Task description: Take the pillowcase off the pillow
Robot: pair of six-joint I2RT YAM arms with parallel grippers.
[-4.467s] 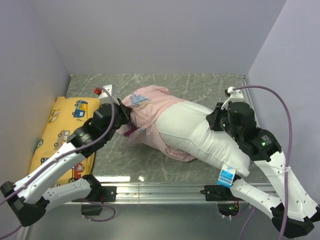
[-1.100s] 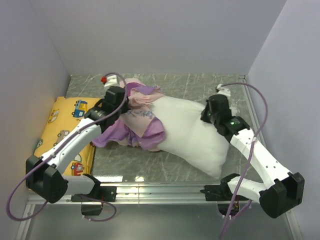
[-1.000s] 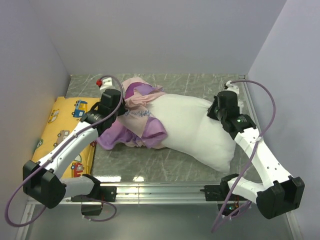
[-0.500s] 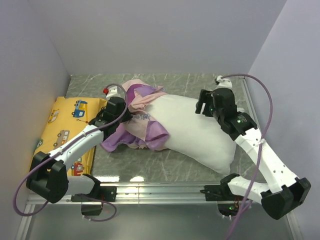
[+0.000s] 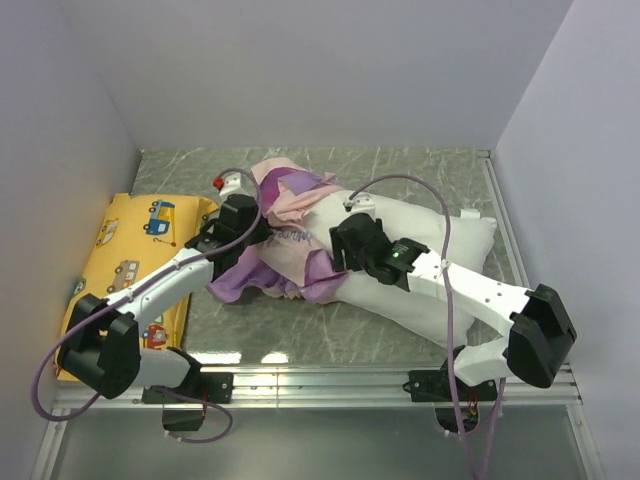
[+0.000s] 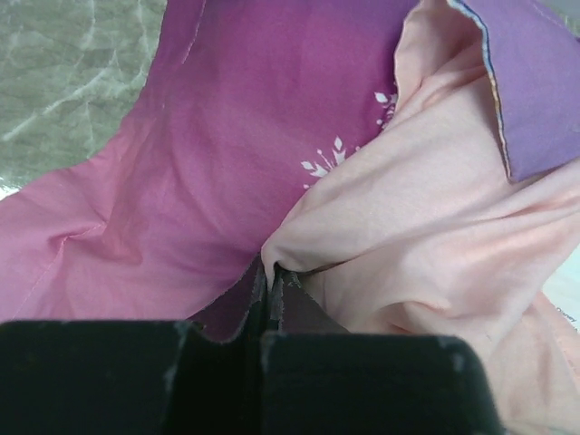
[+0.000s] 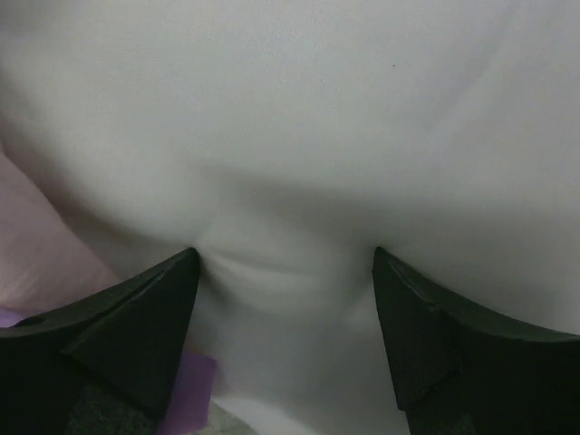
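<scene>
- Top external view puts the pillow (image 5: 430,235) slantwise across the counter (image 5: 400,175), most of its white body bare, one corner near the right wall.
- You can see the pillowcase (image 5: 285,260) bunched in purple and pale pink folds over the pillow's left end, just beside the yellow cushion (image 5: 125,250). That end looks covered, so by my reading the cover is mostly off but not free.
- Your left fingers (image 6: 181,372) are pressed together on a fold of the pillowcase. The left wrist view shows pale inner fabric caught in the seam between them.
- Your right fingers (image 7: 127,317) are spread wide with nothing between them. Their tips sit against the white pillow, with the cover's pink edge at the lower left of the right wrist view.
- Step in hand, as I judge it: a new hold on the pillow close to the cover's edge.
- Next, you would likely close the right fingers on a pinch of pillow alone, keeping clear of the pink fabric. Then hold it there while the left arm draws the cover away to the left.
- Watch that the plump pillow gives the right fingers enough to bite, or it may drag along with the cover.
</scene>
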